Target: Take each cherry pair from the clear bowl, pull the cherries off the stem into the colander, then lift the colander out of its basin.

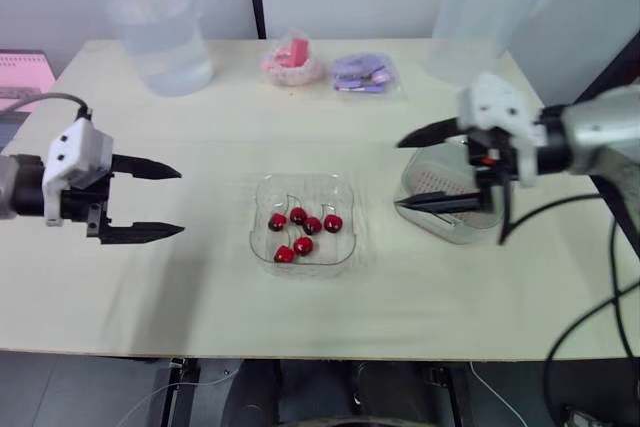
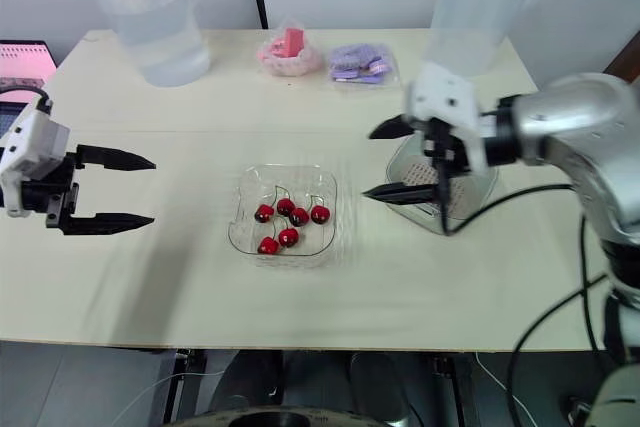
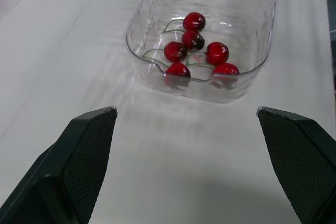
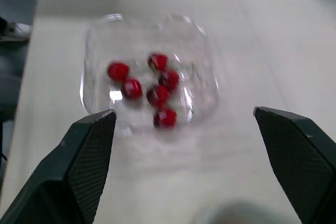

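Both pincers are released on either side of the clear bowl, and no cherry pair is taken yet.
At frame centre on the surface [image 1: 200, 297], the clear bowl [image 1: 262, 188] holds six cherries [image 1: 303, 232] with crossing stems. The left pincer [image 1: 181, 202], mid-left, should wait while the right one narrows and drops onto one outer cherry, not the cluster. The right pincer [image 1: 399, 175], centre-right, hovers by the colander [image 1: 432, 182] in its basin [image 1: 465, 230], and must move over to the bowl to take a pair. A clear jug [image 1: 160, 37] stands upper left.
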